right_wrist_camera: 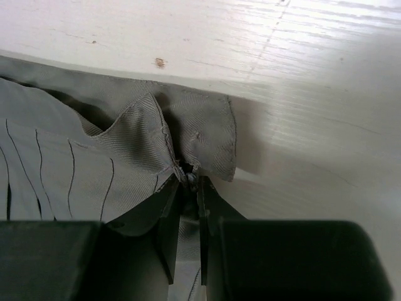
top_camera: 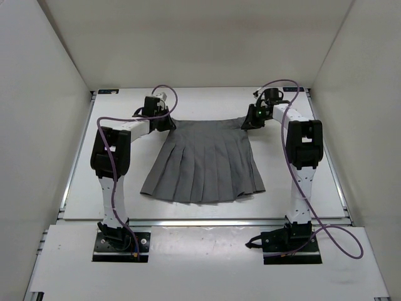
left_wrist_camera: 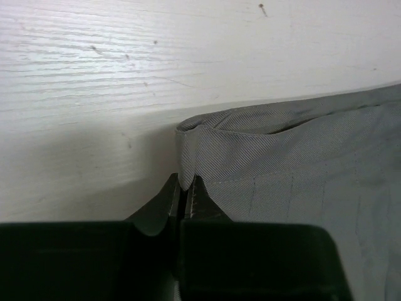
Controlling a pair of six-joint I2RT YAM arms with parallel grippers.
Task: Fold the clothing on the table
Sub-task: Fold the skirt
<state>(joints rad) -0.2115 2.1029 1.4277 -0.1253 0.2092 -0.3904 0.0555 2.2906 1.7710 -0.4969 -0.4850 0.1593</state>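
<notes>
A grey pleated skirt (top_camera: 203,166) lies spread flat in the middle of a white tabletop (top_camera: 207,103), seen from above, with its narrow waistband toward the far side and its wider hem fanned toward the two robot arms' bases. Both arms reach forward to the waistband, one at each end. The left tool (top_camera: 164,119) sits at the waistband's left corner, and its wrist camera shows the two dark fingers pressed together on a small fold of grey cloth at that corner (left_wrist_camera: 183,185). The right tool (top_camera: 247,121) sits at the right corner, and its own camera shows its fingers clamped on a bunched pinch of the waistband (right_wrist_camera: 191,179), the fabric puckering upward around the grip. The rest of the skirt rests on the tabletop (neither corner looks lifted far, if at all). Judging by this layout, the folding itself has not begun: no layer lies doubled over another, the pleats are in a single spread, and only the gripping of the two upper corners seems done, so every fold is left to make. No brand, label or readable writing shows on the skirt, the arms or the tabletop.
</notes>
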